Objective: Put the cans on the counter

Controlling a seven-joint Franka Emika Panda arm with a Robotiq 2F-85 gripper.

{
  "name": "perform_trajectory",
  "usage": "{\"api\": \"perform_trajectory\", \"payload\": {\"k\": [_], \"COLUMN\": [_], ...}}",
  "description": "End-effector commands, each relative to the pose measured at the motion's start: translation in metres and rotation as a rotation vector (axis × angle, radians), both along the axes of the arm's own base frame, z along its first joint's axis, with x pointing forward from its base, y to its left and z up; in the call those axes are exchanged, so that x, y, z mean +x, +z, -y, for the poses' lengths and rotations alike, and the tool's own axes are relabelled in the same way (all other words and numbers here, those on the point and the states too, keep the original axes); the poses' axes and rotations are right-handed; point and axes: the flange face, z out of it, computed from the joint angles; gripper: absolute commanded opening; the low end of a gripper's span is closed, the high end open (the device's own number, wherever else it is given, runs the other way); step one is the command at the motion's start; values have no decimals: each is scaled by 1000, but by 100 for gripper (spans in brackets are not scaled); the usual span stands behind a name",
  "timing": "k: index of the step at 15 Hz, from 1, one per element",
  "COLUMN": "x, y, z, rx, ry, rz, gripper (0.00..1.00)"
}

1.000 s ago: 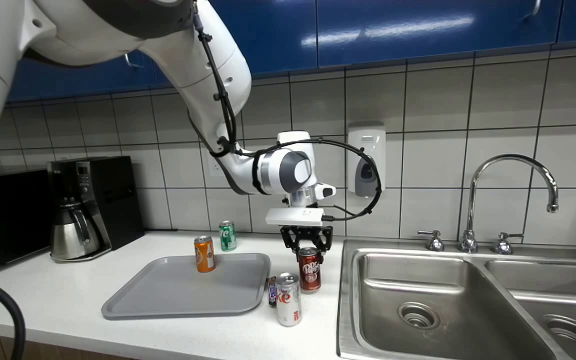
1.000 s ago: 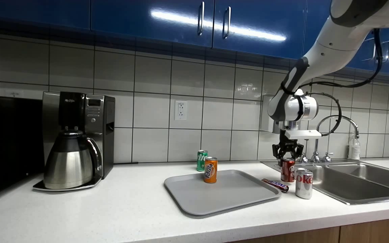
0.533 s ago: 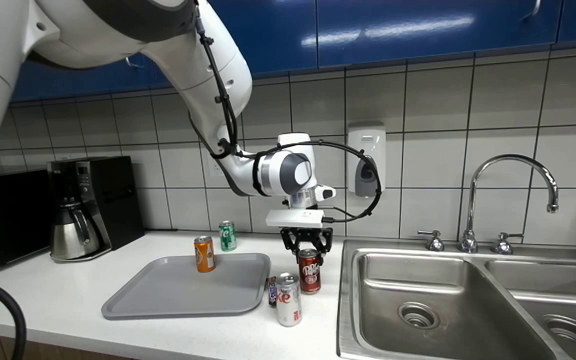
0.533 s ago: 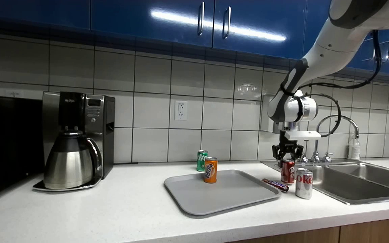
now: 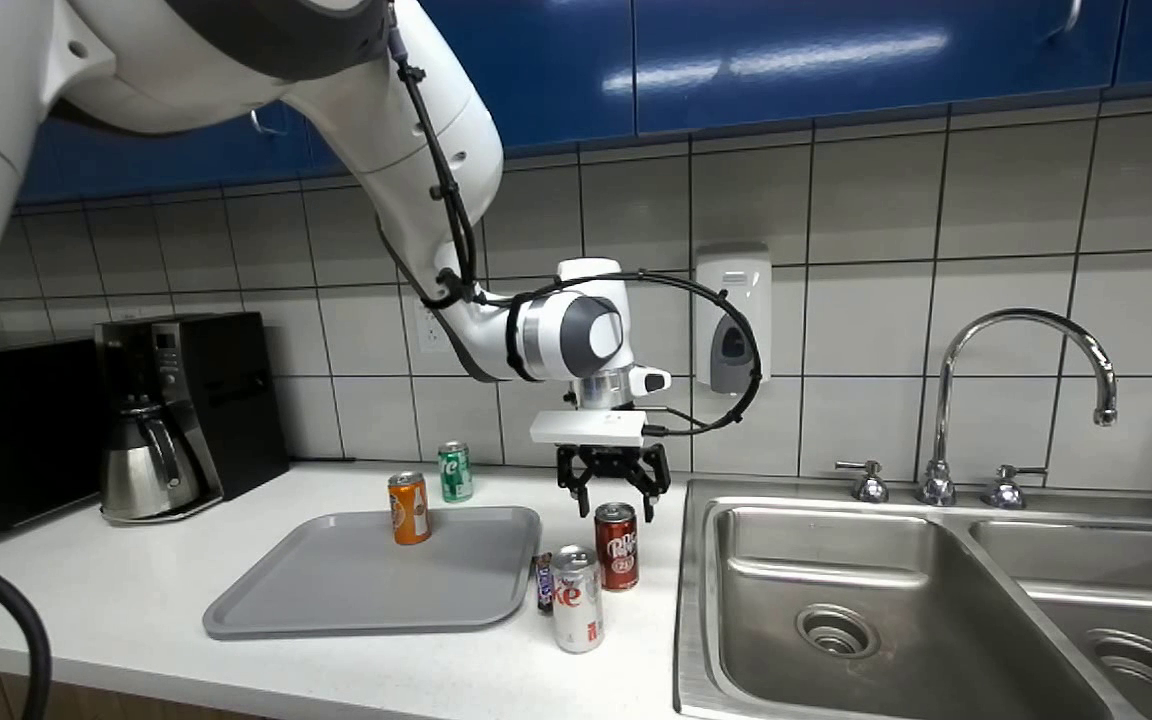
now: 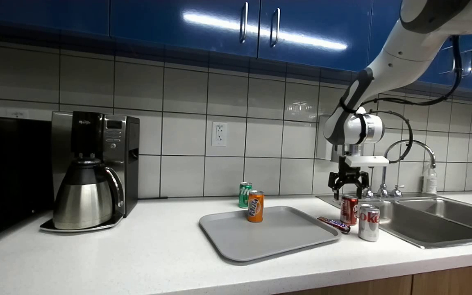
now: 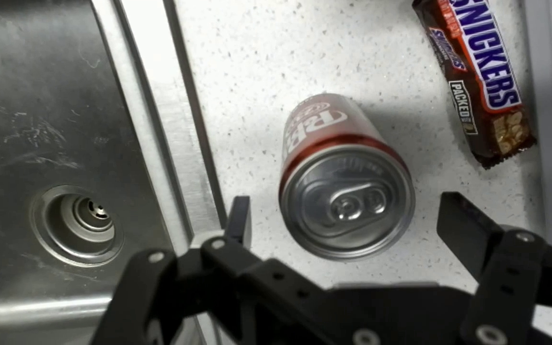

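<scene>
While hand [image 5: 616, 510] hangs, jaws spread and gripping nothing, over dark red can [image 5: 617, 548] on counter [image 5: 496, 670], silver-white can [image 5: 577, 602] near it, orange can [image 5: 408, 508] stands upright on grey tray [image 5: 386, 590], well left in both exterior views; next reach probably leftward.

Both exterior views face the tiled wall [image 6: 182, 135] across the worktop [image 6: 133, 258] from slightly above, sharing the grey tray [image 6: 277, 237]; the sink [image 5: 921, 590] fills the near right in an exterior view. Close over the dark red can [image 7: 345, 179], the wrist view looks steeply down.
</scene>
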Motion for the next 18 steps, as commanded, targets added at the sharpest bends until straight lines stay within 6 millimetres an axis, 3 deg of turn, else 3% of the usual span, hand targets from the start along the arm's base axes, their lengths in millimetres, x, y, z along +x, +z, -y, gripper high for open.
{"api": "perform_trajectory", "payload": {"k": [1, 8, 13, 18], "x": [-1, 0, 3, 12], "y": [29, 58, 67, 67], "z": [0, -27, -71, -128], "rx": [11, 0, 8, 35], "ry": [28, 104, 182, 252], "rz": [8, 51, 65, 73], "gripper": [100, 100, 100, 100]}}
